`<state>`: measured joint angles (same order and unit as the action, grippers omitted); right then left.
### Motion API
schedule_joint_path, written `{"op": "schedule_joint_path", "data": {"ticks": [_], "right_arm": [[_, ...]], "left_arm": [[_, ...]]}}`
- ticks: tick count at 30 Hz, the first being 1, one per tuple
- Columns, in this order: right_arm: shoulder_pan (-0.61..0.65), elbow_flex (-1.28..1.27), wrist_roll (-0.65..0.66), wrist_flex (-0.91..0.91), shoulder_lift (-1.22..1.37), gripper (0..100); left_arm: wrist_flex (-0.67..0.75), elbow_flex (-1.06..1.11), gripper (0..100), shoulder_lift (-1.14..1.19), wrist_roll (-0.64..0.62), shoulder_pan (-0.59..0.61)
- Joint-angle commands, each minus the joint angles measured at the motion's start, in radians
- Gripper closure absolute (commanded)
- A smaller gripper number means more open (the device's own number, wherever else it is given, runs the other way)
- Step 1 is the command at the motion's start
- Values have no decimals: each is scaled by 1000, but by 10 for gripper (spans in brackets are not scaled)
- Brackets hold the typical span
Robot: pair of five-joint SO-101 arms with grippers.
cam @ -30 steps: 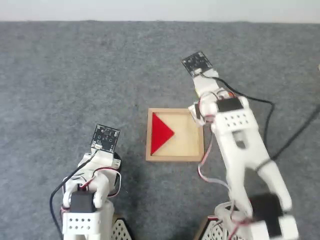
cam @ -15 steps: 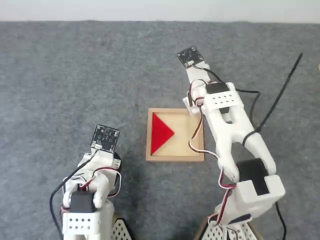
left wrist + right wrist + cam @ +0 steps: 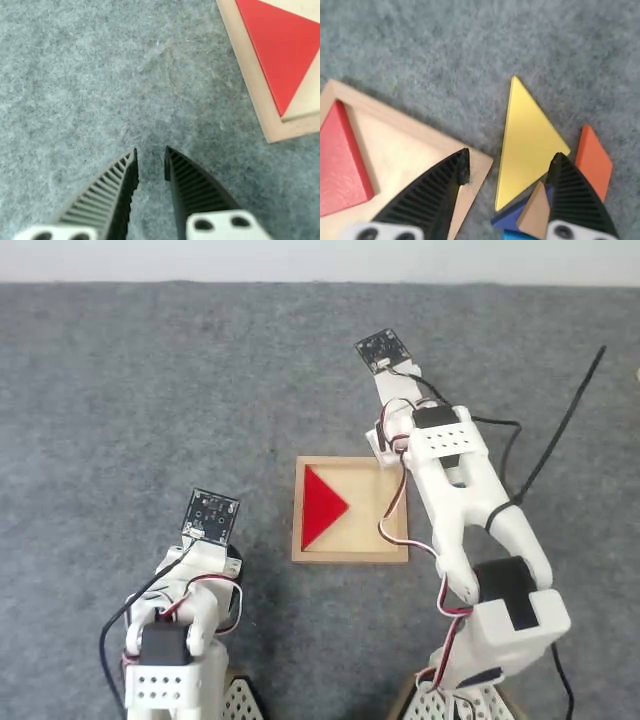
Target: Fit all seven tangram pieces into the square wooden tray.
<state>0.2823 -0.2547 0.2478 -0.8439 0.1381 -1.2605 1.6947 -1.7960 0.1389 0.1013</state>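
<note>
Right pincer (image 3: 510, 166) agape; yellow triangle (image 3: 525, 135) between

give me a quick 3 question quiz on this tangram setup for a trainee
1. True or false: the red triangle lies inside the wooden tray.
2. In the right wrist view, which piece lies between the open fingers of the right gripper?
A. yellow triangle
B. green square
C. purple circle
3. Short answer: how many pieces are in the wooden tray at this moment?

Key: 1 true; 2 A; 3 one
</note>
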Motion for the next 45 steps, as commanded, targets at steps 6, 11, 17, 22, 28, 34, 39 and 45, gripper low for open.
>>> {"op": "schedule_joint_path", "data": {"ticks": [6, 11, 17, 22, 28, 34, 39, 45], "right_arm": [[-31, 75, 0, 16, 56, 735], [-76, 161, -8, 4, 188, 672], [-81, 285, -6, -33, 315, 622], [-88, 333, -6, -33, 387, 623], [-96, 342, -9, -102, 400, 689], [-96, 342, -46, -165, 400, 703], [-91, 339, -49, -168, 400, 706], [-96, 385, -49, -140, 412, 707]], "left_arm": [[-3, -12, 914, -21, 11, 2], [-3, -12, 914, -21, 11, 2], [-3, -12, 914, -21, 11, 2], [-3, -12, 914, -21, 11, 2], [-3, -12, 914, -21, 11, 2], [-3, -12, 914, -21, 11, 2], [-3, -12, 914, -21, 11, 2], [-3, -12, 914, -21, 11, 2]]}}
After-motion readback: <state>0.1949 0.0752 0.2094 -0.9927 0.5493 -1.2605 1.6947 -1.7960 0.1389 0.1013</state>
